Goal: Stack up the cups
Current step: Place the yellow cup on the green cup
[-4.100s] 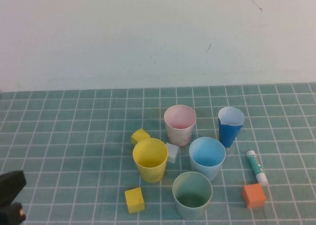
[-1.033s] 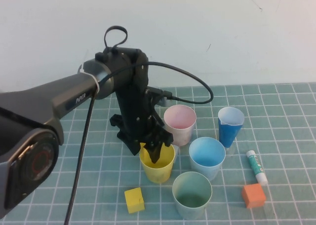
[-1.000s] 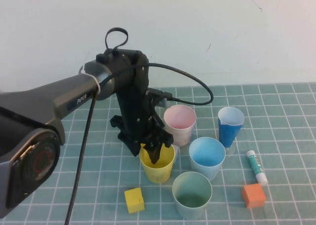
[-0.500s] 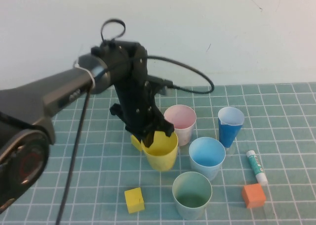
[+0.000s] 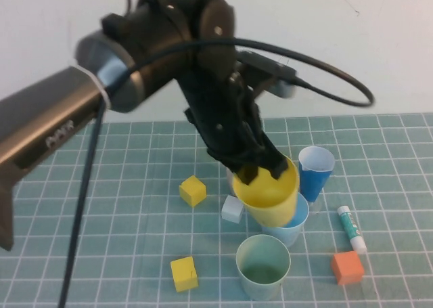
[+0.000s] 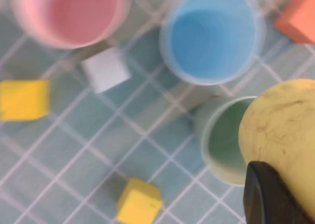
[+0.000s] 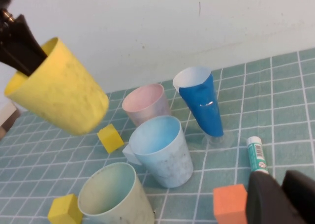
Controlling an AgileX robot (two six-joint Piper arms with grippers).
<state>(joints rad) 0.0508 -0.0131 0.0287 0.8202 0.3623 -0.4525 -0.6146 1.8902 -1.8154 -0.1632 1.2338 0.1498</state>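
Legible markings: one item only. The left arm's grey forearm housing (image 5: 54, 128) bears pale printed lettering along its length in the high view, tilted with the arm; the characters cannot be read with confidence. The white and green glue stick (image 5: 352, 228) carries a green printed band, its wording too small to make out. The cups, blocks and gridded mat (image 5: 101, 254) show no text, numbers or signs.
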